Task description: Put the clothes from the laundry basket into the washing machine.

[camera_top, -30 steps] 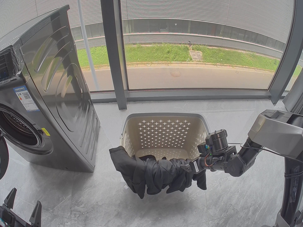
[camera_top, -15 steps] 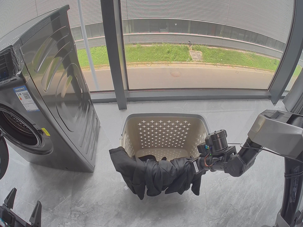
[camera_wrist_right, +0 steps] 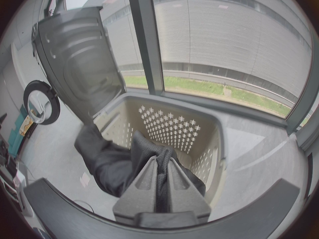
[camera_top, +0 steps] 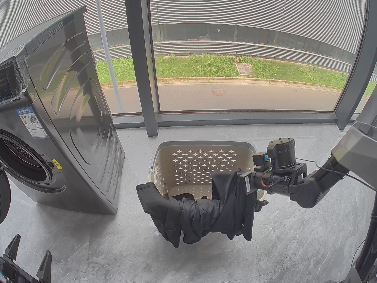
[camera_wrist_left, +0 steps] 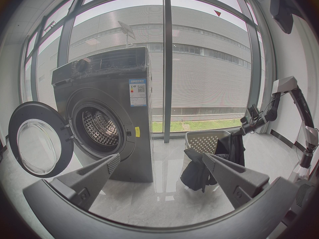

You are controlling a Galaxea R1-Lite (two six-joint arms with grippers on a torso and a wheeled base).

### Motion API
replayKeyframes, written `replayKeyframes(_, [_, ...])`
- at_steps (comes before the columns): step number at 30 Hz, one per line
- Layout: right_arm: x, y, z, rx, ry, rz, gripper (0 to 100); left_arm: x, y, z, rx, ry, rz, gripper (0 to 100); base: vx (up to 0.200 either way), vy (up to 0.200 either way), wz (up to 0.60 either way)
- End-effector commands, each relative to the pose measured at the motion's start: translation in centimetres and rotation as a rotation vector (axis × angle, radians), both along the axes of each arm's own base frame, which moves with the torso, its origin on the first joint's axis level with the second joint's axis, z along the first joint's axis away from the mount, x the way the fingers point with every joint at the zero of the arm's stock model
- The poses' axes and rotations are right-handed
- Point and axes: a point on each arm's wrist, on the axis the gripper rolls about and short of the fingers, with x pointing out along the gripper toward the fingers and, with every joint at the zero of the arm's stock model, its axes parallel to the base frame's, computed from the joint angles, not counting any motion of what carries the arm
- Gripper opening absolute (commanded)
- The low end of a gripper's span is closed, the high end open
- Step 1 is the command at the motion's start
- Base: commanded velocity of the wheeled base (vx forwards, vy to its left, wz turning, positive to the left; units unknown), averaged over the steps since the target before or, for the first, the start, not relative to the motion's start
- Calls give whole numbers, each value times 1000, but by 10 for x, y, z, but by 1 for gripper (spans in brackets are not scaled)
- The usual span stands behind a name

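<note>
A dark grey garment [camera_top: 196,213] drapes over the near rim of the cream laundry basket [camera_top: 204,158], one end lifted. My right gripper [camera_top: 240,179] is shut on that raised end above the basket's right side; in the right wrist view the cloth [camera_wrist_right: 146,150] is pinched between the two fingers [camera_wrist_right: 176,176]. The washing machine [camera_top: 59,111] stands at the left with its round door [camera_wrist_left: 38,140] swung open and the drum [camera_wrist_left: 99,126] exposed. My left gripper [camera_wrist_left: 159,161] is open, low at the near left [camera_top: 27,254], facing the machine.
A floor-to-ceiling window with a thick grey mullion [camera_top: 141,59] stands behind the basket. Bare grey marble floor [camera_top: 294,236] lies around the basket and between it and the machine.
My right gripper has risen and moved slightly back, pulling the garment's right end up from the basket rim. The left arm has kept still.
</note>
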Motion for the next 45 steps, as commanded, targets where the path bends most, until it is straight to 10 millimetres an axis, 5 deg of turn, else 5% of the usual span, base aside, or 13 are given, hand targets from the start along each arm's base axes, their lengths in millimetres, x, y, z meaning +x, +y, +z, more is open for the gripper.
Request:
replayKeyframes(1, [-23, -12, 82, 116, -215, -40, 0, 0, 0, -5, 0, 0, 0, 100, 0, 0, 0])
replayKeyframes(6, [-57, -34, 132, 233, -343, -105, 0, 0, 0, -5, 0, -2, 0, 100, 0, 0, 0])
replayKeyframes(11, [-81, -49, 149, 305, -421, -150, 0, 0, 0, -5, 0, 0, 0, 100, 0, 0, 0])
replayKeyframes(19, [-104, -70, 153, 340, -529, -244, 0, 0, 0, -5, 0, 0, 0, 100, 0, 0, 0])
replayKeyframes(33, [-138, -79, 132, 328, -451, -193, 0, 0, 0, -5, 6, 1, 10, 100, -143, 0, 0])
replayKeyframes(45, [-162, -92, 143, 318, -488, -139, 0, 0, 0, -5, -5, 1, 2, 100, 0, 100, 0])
